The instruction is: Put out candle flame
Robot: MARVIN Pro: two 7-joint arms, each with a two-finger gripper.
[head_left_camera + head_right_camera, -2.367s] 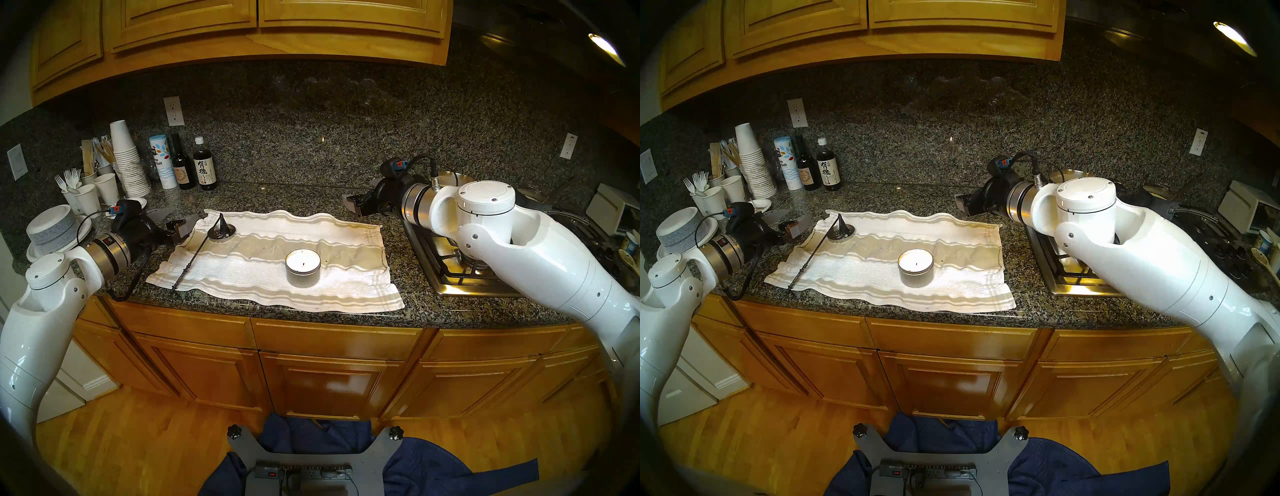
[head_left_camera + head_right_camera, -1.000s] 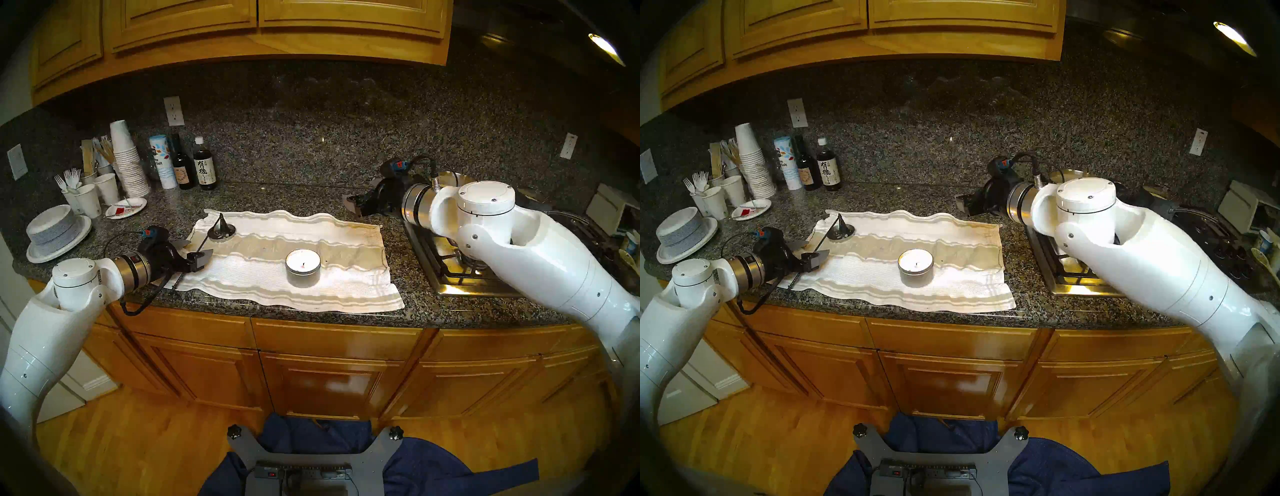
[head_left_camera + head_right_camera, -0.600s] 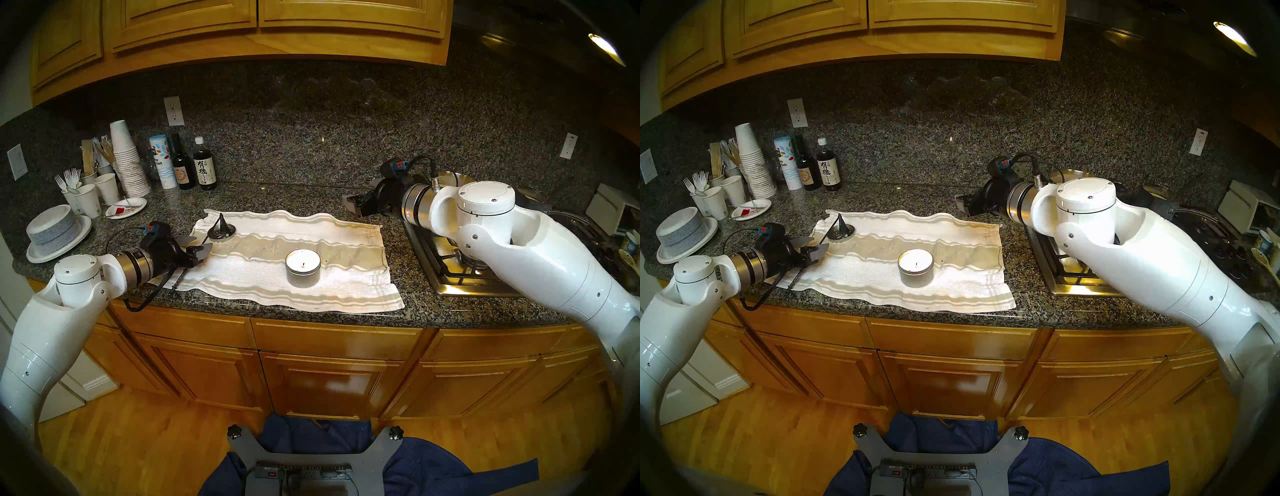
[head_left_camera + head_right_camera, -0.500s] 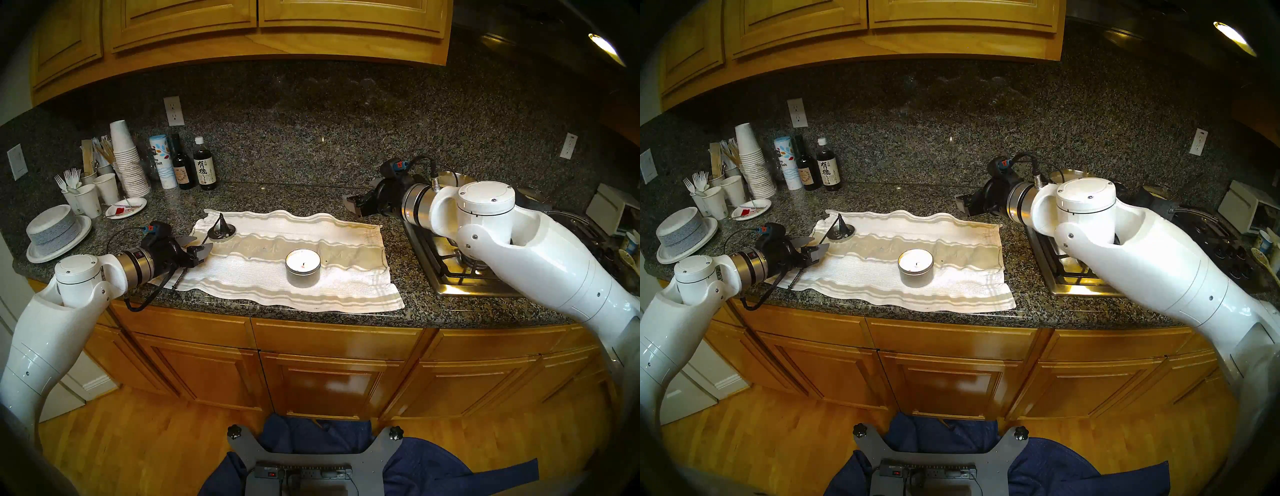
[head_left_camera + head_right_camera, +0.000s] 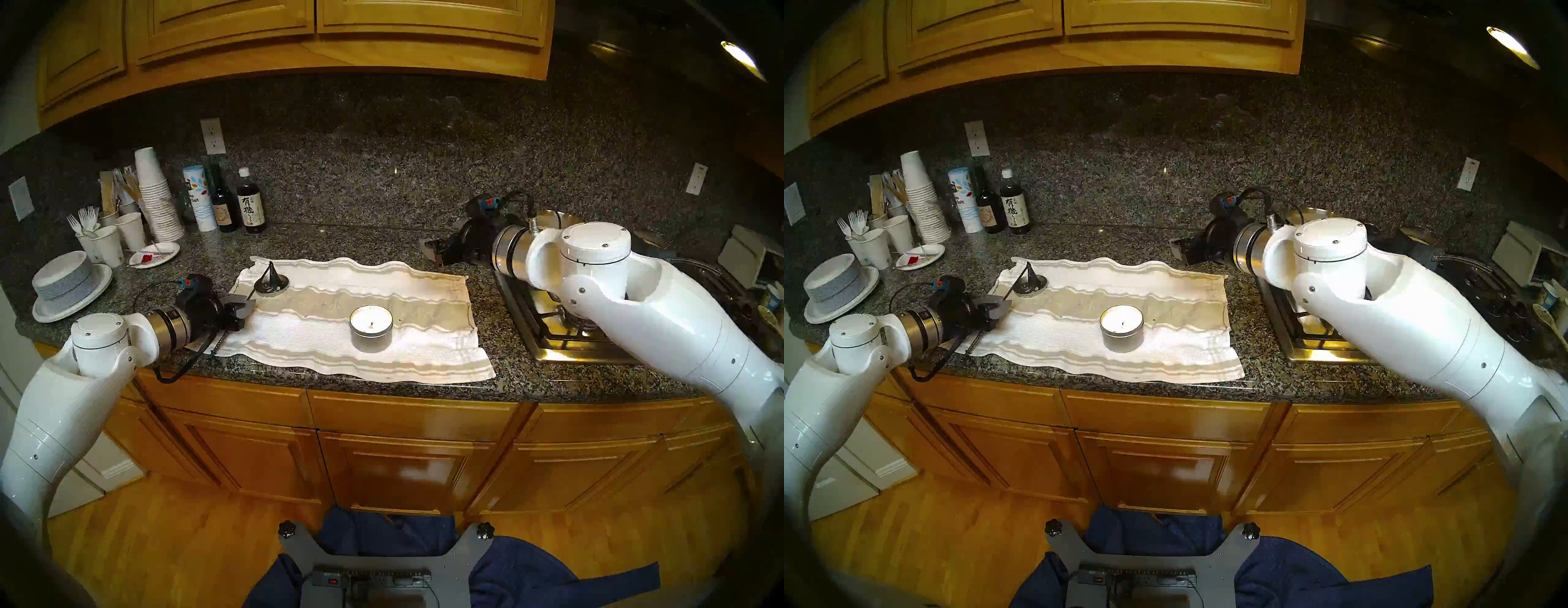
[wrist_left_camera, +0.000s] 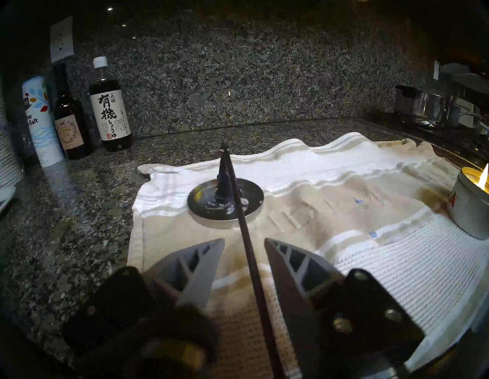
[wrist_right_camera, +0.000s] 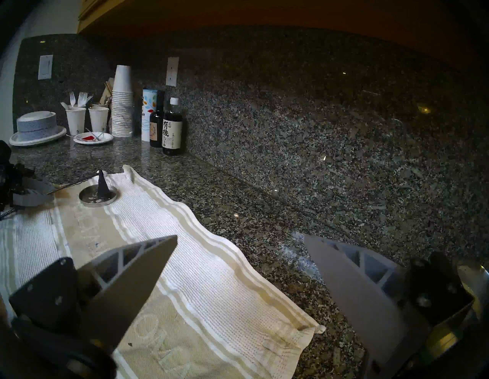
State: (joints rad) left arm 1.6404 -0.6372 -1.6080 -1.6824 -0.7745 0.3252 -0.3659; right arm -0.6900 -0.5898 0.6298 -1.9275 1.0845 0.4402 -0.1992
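Since a second ago the left gripper point(image 5: 242, 306) has stayed nearly in place over the left edge of the towel point(image 5: 424, 293) and narrowed its jaws around the thin rod of the snuffer point(image 6: 247, 251). In the left wrist view the rod runs between the two fingers with a sliver of gap on each side, so contact cannot be confirmed. The snuffer's dark cone point(image 5: 271, 274) sits in the small silver dish point(image 5: 278, 291), at about 1 o'clock from the gripper in the head view. The rod's near end is hidden under the wrist.

The candle point(image 5: 371, 327) stands mid-towel, well apart from the gripper toward 3 o'clock, with bare cloth between them. Its flame point(image 6: 483, 174) burns bright at the right edge of the left wrist view, where the tin is cut off. From the head it is only a faint speck.

The right gripper point(image 7: 240, 248) hangs wide apart over the counter point(image 5: 339, 242) at the towel's far-right corner, beside the stove point(image 5: 551, 335), unchanged from before. The towel's front hem lies close to the counter edge. Bottles, cups and plates crowd the far left.
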